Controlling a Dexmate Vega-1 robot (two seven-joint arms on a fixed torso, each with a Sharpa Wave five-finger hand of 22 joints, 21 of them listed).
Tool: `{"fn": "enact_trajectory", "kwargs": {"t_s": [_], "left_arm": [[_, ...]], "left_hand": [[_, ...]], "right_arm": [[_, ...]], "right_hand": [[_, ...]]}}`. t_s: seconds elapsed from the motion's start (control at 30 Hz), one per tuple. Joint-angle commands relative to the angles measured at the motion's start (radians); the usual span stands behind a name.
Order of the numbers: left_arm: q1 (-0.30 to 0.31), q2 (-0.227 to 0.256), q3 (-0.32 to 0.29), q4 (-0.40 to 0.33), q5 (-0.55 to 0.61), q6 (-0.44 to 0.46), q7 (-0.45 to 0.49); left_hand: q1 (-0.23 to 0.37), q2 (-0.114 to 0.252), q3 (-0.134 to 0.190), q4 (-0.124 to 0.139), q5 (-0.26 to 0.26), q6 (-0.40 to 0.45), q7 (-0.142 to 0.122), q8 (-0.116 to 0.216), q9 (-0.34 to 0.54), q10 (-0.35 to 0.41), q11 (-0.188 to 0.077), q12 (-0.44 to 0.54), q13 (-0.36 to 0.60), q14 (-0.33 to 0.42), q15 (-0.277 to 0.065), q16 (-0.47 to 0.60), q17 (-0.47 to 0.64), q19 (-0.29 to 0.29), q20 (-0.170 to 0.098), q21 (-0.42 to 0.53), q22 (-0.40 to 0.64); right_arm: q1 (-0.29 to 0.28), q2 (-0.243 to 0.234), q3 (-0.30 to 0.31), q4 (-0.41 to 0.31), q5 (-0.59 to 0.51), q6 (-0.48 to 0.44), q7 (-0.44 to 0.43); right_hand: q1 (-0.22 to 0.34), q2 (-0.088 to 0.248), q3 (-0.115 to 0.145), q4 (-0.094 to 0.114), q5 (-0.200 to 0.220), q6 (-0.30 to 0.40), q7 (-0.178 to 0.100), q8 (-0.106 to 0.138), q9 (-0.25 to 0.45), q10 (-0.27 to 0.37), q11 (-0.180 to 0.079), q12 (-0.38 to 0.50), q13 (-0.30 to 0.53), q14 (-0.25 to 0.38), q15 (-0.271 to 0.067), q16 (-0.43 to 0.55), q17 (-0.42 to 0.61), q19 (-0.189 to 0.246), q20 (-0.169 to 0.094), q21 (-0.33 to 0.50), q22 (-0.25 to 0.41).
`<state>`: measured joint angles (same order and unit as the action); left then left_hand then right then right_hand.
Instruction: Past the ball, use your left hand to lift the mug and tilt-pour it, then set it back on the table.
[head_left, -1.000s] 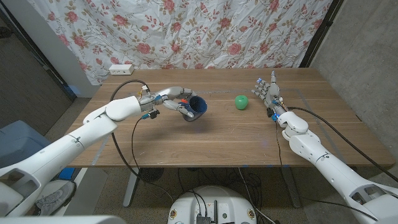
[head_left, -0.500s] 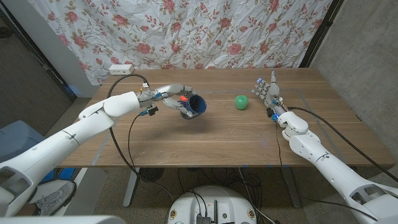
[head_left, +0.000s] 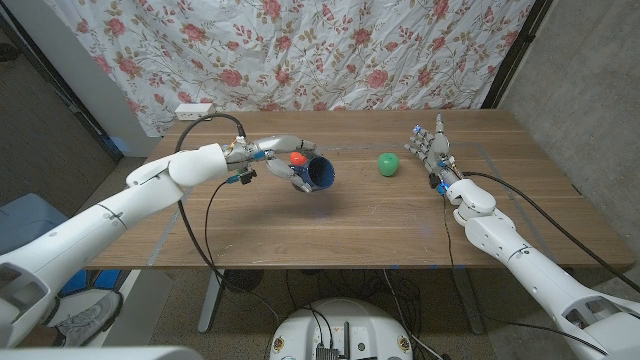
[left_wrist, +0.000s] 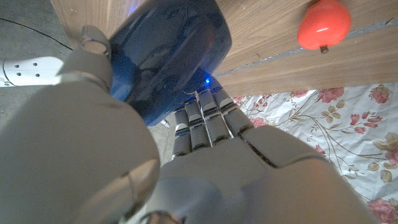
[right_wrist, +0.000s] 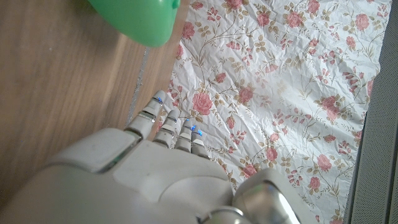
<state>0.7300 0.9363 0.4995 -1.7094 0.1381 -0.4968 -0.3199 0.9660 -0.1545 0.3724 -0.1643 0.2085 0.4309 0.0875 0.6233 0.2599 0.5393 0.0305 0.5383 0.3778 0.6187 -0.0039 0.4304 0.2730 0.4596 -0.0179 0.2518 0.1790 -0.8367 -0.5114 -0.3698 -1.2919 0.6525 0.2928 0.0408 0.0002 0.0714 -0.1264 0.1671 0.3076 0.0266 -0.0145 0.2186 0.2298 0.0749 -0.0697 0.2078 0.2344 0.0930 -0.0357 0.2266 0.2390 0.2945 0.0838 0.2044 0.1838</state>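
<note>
With the mug (head_left: 319, 175) now tipped further over left of frame centre, left hand (head_left: 281, 160) fingers gripping it, the pour looks near done; right hand (head_left: 428, 143) fingers spread, idle.

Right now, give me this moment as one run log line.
phase: tilt-pour | left hand: holds blue mug tipped on its side above table | right hand: open, beside green ball | red ball: near mug

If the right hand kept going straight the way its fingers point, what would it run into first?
The right hand points toward the table's far edge. Nothing lies ahead on the table; the flowered curtain would likely come first. The green ball sits off to the side.
</note>
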Motion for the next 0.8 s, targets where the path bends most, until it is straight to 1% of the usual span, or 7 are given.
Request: {"fn": "enact_trajectory", "kwargs": {"t_s": [0.03,0.17,0.37,0.47,0.5,0.6,0.8], "left_arm": [[-0.025,0.020,0.004,-0.040,0.110,-0.012,-0.016],[-0.027,0.031,-0.001,-0.065,0.161,-0.002,-0.013],[-0.008,0.046,-0.008,-0.121,0.190,0.065,-0.029],[-0.004,0.050,-0.008,-0.140,0.216,0.077,-0.029],[-0.010,0.051,-0.004,-0.140,0.220,0.070,-0.034],[-0.012,0.053,-0.003,-0.159,0.238,0.091,-0.046],[-0.024,0.064,0.000,-0.201,0.283,0.122,-0.076]], "left_hand": [[0.087,0.191,0.008,0.006,0.009,0.064,-0.060,0.170,0.052,0.174,-0.164,0.003,0.157,0.069,-0.185,-0.003,-0.001,0.009,-0.002,0.002,0.006],[0.086,0.193,0.008,0.005,0.009,0.064,-0.059,0.171,0.049,0.178,-0.167,0.004,0.159,0.071,-0.184,-0.005,-0.002,0.009,-0.001,0.001,0.006],[0.085,0.195,0.007,0.003,0.009,0.068,-0.060,0.175,0.046,0.180,-0.167,0.003,0.160,0.074,-0.186,-0.005,-0.001,0.011,-0.002,0.001,0.006],[0.083,0.196,0.008,0.003,0.009,0.070,-0.063,0.177,0.044,0.184,-0.171,0.004,0.162,0.076,-0.187,-0.008,-0.003,0.011,-0.002,0.000,0.006],[0.083,0.197,0.008,0.003,0.009,0.072,-0.064,0.178,0.044,0.185,-0.170,0.004,0.162,0.076,-0.189,-0.008,-0.002,0.011,-0.002,0.000,0.006],[0.083,0.199,0.009,0.002,0.009,0.078,-0.070,0.181,0.042,0.194,-0.178,0.006,0.163,0.079,-0.191,-0.009,-0.003,0.014,-0.003,0.001,0.006],[0.082,0.201,0.010,0.001,0.010,0.083,-0.072,0.185,0.039,0.195,-0.179,0.006,0.165,0.082,-0.193,-0.012,-0.004,0.017,-0.006,0.001,0.006]], "right_arm": [[0.000,0.000,0.000,0.000,0.000,0.000,0.000],[0.000,0.000,0.000,0.000,0.000,0.000,0.000],[0.000,0.000,0.000,-0.001,0.000,-0.001,0.000],[0.000,0.000,0.000,-0.001,0.000,-0.001,0.000],[0.000,0.000,0.000,-0.001,0.000,-0.001,0.000],[0.000,0.000,0.000,-0.001,0.000,-0.001,0.000],[0.001,0.001,0.000,0.002,0.000,0.000,0.001]], "right_hand": [[-0.008,0.048,-0.002,0.006,0.008,0.007,-0.001,0.005,0.005,0.001,-0.003,0.005,0.004,0.008,-0.006,0.004,0.004,0.004,-0.001,0.005,0.002],[-0.008,0.048,-0.002,0.005,0.008,0.007,-0.001,0.005,0.005,0.003,-0.003,0.006,0.004,0.009,-0.005,0.005,0.004,0.004,-0.001,0.005,0.002],[-0.008,0.048,-0.002,0.005,0.008,0.006,-0.001,0.005,0.005,0.002,-0.002,0.006,0.004,0.010,-0.007,0.005,0.004,0.004,-0.001,0.005,0.002],[-0.008,0.048,-0.002,0.005,0.008,0.007,-0.001,0.005,0.005,0.003,-0.002,0.006,0.004,0.009,-0.007,0.005,0.004,0.003,-0.001,0.005,0.002],[-0.008,0.049,-0.002,0.006,0.008,0.007,-0.001,0.005,0.005,0.004,-0.003,0.006,0.004,0.009,-0.007,0.005,0.004,0.004,-0.001,0.005,0.002],[-0.008,0.049,-0.002,0.006,0.008,0.007,-0.001,0.005,0.005,0.003,-0.004,0.006,0.004,0.009,-0.007,0.005,0.004,0.004,-0.001,0.005,0.002],[-0.008,0.049,-0.002,0.006,0.008,0.008,0.000,0.006,0.005,0.003,-0.003,0.006,0.004,0.009,-0.008,0.005,0.004,0.003,-0.001,0.005,0.002]]}}
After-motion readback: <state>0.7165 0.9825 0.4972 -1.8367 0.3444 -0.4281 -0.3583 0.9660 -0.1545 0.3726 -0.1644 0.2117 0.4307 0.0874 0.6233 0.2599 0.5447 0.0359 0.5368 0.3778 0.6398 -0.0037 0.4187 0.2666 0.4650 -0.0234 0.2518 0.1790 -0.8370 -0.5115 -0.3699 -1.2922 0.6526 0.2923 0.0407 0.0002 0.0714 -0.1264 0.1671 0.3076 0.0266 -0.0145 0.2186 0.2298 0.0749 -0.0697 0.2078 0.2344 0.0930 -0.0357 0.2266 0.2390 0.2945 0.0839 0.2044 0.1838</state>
